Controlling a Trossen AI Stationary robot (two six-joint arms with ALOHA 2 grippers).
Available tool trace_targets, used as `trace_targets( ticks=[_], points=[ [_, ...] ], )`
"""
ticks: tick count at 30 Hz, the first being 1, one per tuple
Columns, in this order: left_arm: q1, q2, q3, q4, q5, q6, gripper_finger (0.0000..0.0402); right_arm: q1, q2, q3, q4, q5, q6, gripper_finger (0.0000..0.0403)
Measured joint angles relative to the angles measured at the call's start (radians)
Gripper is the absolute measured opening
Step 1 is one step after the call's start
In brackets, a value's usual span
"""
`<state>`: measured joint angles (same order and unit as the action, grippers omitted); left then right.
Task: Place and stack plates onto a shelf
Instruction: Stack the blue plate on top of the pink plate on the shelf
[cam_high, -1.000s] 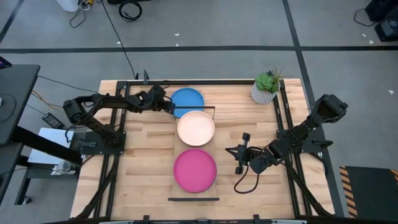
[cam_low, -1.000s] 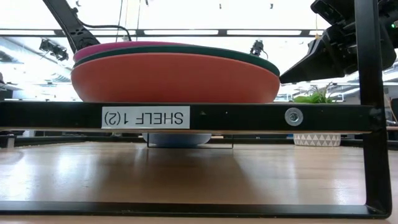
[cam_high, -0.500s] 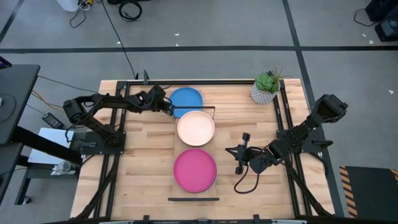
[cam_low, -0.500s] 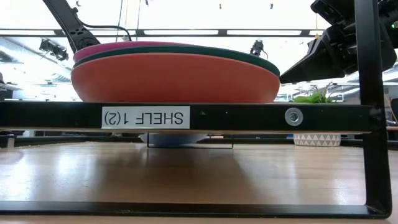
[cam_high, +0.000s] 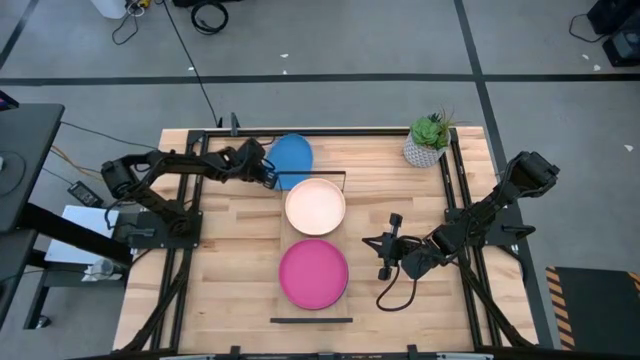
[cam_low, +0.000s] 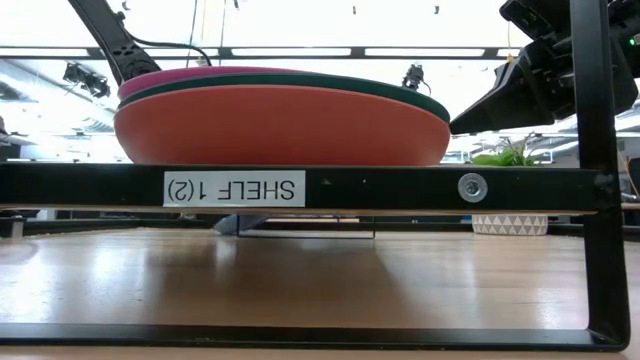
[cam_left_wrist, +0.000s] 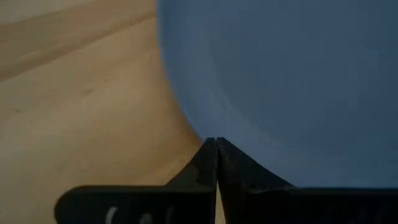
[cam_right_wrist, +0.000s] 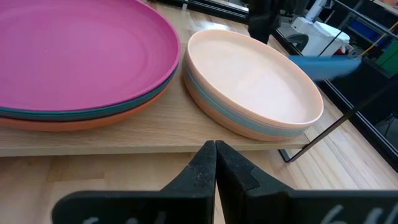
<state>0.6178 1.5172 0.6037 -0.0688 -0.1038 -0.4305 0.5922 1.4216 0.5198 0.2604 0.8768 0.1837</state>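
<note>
A blue plate (cam_high: 291, 155) is at the far end of the table, beyond the shelf's far rail (cam_high: 325, 173), with my left gripper (cam_high: 270, 175) shut on its rim. It looks narrowed in the high view, so it is tilted. On the shelf (cam_right_wrist: 124, 146) stand two stacks. The cream plate (cam_high: 315, 205) tops one, and the pink plate (cam_high: 313, 273) tops a teal and an orange one (cam_low: 280, 125). My right gripper (cam_high: 372, 243) waits shut beside the shelf, on its right, touching nothing. My left gripper pinches the blue plate's rim (cam_left_wrist: 200, 134) between its two fingers, on the plate's near-left side. It comes steeply down from the table's left. The plate is tilted in the hold. I cannot tell whether its far part rests on the table.
A small potted plant (cam_high: 430, 140) stands at the table's far right corner. The shelf's black end frame (cam_low: 590, 180) fills the front of the low view. Bare wood lies left and right of the shelf.
My left gripper has shut on the blue plate's rim. The plate has shifted a little toward the table's left edge and has tipped.
</note>
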Motion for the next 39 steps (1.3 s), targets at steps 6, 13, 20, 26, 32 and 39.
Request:
trace_targets(
  ticks=[6, 13, 20, 26, 32, 39],
  points=[
    [0.0, -0.003, 0.0, -0.004, -0.004, -0.001, 0.0005, 0.0, 0.0, 0.0, 0.0, 0.0, 0.0, 0.0014],
    [0.003, -0.032, 0.0, -0.015, -0.007, 0.0, 0.0003, 0.0, 0.0, 0.0, 0.0, 0.0, 0.0, 0.0014],
    [0.032, -0.133, -0.001, -0.066, -0.001, 0.008, 0.0002, 0.0, 0.0, 0.0, -0.001, -0.001, 0.0, 0.0014],
    [0.043, -0.196, -0.001, -0.144, 0.023, 0.008, 0.0001, 0.0, 0.0, 0.0, -0.001, -0.001, 0.0, 0.0014],
    [0.043, -0.211, -0.001, -0.173, 0.023, 0.007, 0.0001, 0.0, 0.0, 0.0, -0.001, -0.001, 0.0, 0.0014],
    [0.043, -0.211, 0.0, -0.203, 0.024, 0.019, 0.0001, 0.0, 0.0, 0.0, 0.0, -0.006, 0.0, 0.0014]
  ],
)
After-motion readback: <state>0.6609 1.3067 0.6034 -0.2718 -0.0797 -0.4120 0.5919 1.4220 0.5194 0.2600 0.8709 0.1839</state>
